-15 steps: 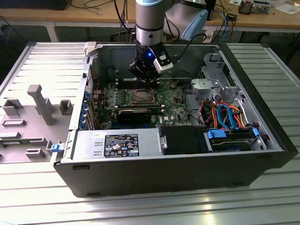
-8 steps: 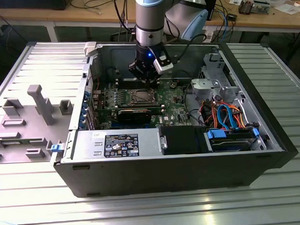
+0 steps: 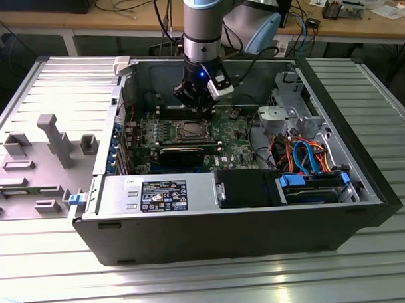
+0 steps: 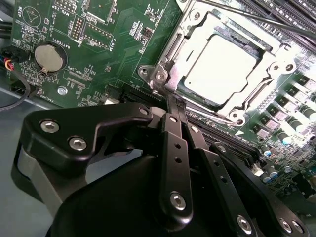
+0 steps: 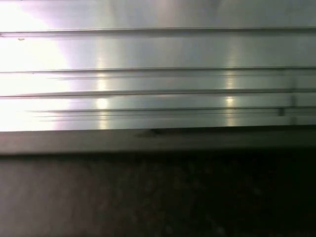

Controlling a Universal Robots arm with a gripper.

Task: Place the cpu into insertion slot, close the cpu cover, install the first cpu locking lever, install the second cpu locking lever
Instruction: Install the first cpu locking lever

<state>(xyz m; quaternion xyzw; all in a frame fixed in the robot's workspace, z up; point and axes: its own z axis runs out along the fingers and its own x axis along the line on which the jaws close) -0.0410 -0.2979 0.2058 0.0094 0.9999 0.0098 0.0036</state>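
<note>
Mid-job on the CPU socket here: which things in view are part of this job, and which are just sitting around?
Job:
cpu, seated in the insertion slot
cpu cover, down around the chip
hand, fingers together, tips at the socket's edge

Lying about:
coin battery
graphics card
blue and orange cables
grey tray of fixtures beside the case
</note>
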